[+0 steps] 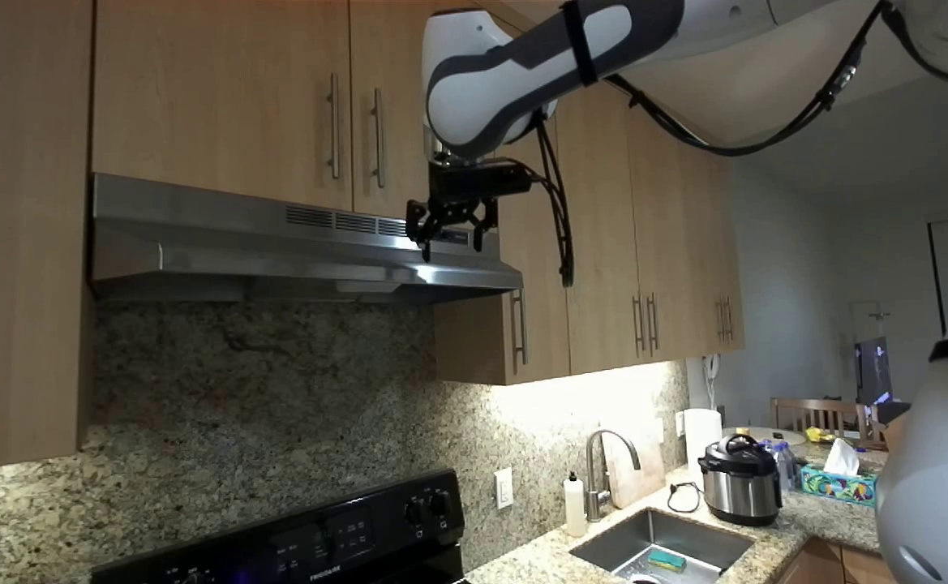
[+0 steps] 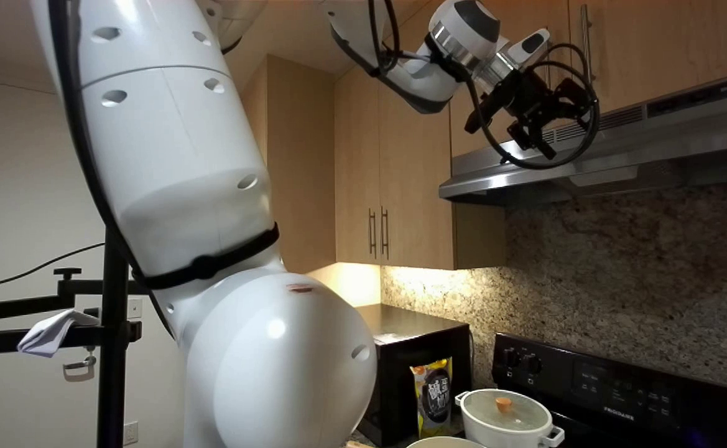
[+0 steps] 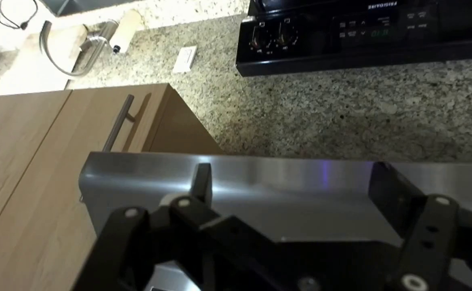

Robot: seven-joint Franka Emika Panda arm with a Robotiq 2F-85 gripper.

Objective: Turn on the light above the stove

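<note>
Granite backsplash (image 1: 295, 389) we see in an exterior view, black stove (image 1: 311, 535) at seven o'clock, sink (image 1: 692, 531) at five, steel hood (image 1: 279, 247) near ten, hand (image 1: 452, 246) spread before it

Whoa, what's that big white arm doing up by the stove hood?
It's a robot arm, meant to turn on the light above the stove. Its gripper hangs open near the hood, holding nothing; I can't tell whether it touches. Under the hood, the light looks off, though the wall beneath the neighbouring cupboards is brightly lit.
</note>
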